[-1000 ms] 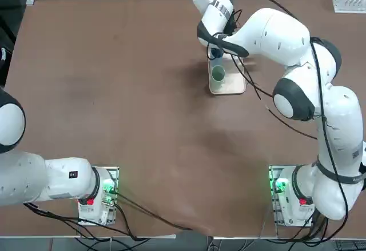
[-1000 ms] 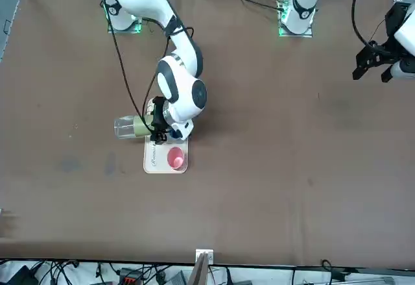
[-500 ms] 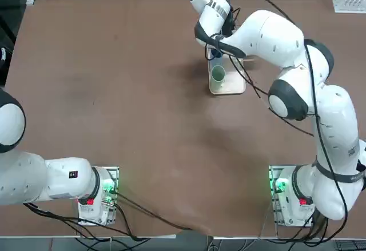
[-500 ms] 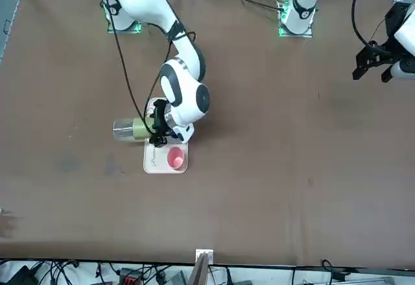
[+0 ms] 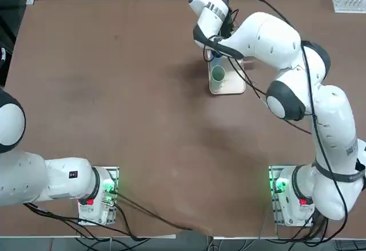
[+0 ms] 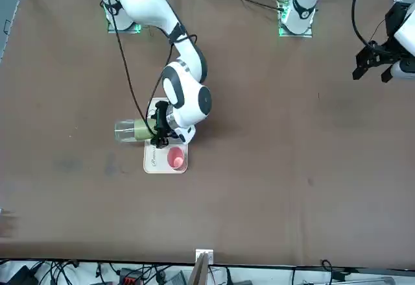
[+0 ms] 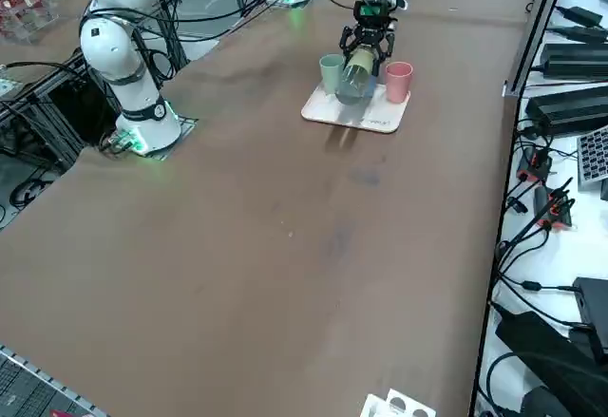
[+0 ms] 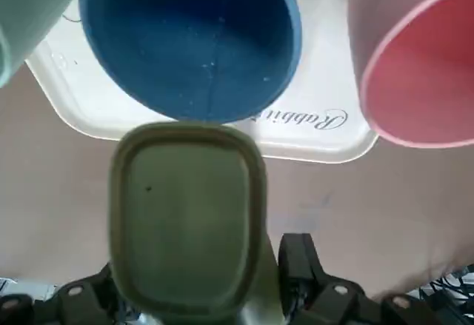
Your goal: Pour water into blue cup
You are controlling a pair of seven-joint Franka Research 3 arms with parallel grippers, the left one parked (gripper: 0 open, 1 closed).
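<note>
Across the brown worktop (image 5: 143, 119), the right arm (image 5: 280, 39) is shifting its elbow slightly towards 9 o'clock in the top view, compared with the earlier frame, while the tray is keeping its place. That white tray (image 7: 380, 116) is sitting at about 1 o'clock from the worktop's middle in the top view, probably serving to keep the cups together and catch drips. Over it the pale-green bottle (image 7: 353, 83) is leaning well off upright, its clear base pointing to 9 o'clock in the front view, presumably so that its top is facing the cups. The right pincer (image 7: 370, 41) is gripping the bottle near its capped end, its fingers closing on the sides; that hold is likely giving close control of the mouth. The blue cup (image 8: 189, 51) is standing on the tray between the green cup (image 7: 332, 71) and the pink cup (image 7: 398, 81); in the top view the green cup is lying at 6 o'clock from it. The green cap end (image 8: 187, 221) is showing just beside the blue rim in the wrist view. Pouring is seemingly being lined up, though whether water is flowing is remaining unclear.
</note>
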